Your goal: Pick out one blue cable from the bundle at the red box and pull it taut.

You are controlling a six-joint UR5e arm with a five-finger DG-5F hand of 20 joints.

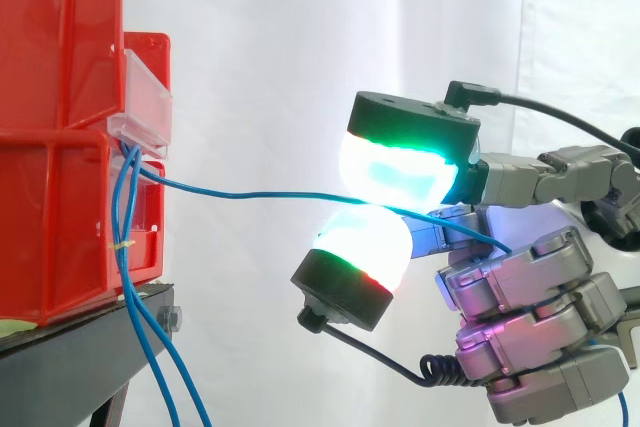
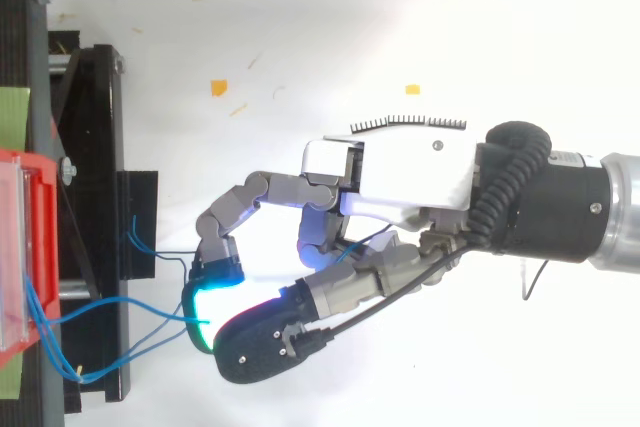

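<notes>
Side view: two red bins (image 1: 60,127) are stacked at the left edge on a black stand (image 1: 70,352), in front of a white curtain (image 1: 260,47). A clear plastic front (image 1: 148,97) juts from the upper bin. Just under it, a bundle of blue cables (image 1: 124,247) comes out of the bin and hangs down past the edge of the stand. One blue cable (image 1: 250,194) leaves the bundle at the bin and runs almost level to the right, with only a slight sag, well clear of the others. The hand (image 1: 525,287) reaches in from the right. Two of its thick glowing fingertips (image 1: 395,172), one above the other and lit white, cyan and green, are pressed together on this cable and pinch it. The cable continues a little past them toward the palm. The other fingers are folded below the palm.

Top view: the hand (image 2: 400,172) comes in from the right edge over a white floor (image 2: 300,27) dotted with small orange scraps (image 2: 219,87). A curved finger and the thumb meet at their green-lit tips, near the stand (image 2: 100,147). Thin blue cables loop from the red bin (image 2: 42,247) at the left edge across the stand to the pinched tips.
</notes>
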